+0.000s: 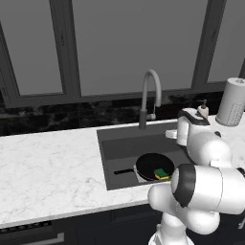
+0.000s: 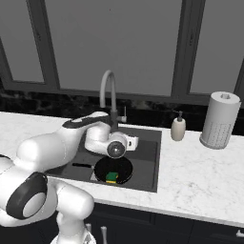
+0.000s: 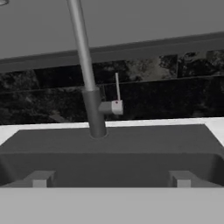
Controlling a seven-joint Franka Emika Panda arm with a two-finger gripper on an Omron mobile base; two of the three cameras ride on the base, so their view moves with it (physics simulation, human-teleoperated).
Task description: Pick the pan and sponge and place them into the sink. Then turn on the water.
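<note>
With its two grey fingertips (image 3: pixel 40 180) standing well apart and nothing between them, the pincer (image 3: pixel 111 181) is released and looks level across the sink (image 3: pixel 109 144) toward the faucet (image 3: pixel 93 113) at the basin's far rim. What the coming move turns on, as I judge it, is the faucet's thin lever (image 3: pixel 117 89): it rises upright from a small block on the right side of the faucet's dark base, so it lies ahead of the pincer, above the line of the fingertips and close to the midline between them, its long axis vertical. In the left base view the pan (image 1: pixel 154 166) lies on the sink floor near the front wall, handle pointing left, with the sponge (image 1: pixel 161 173) resting inside it at its front edge. Both are already placed, and no blue stream falls from the spout, so the water is not yet on.
</note>
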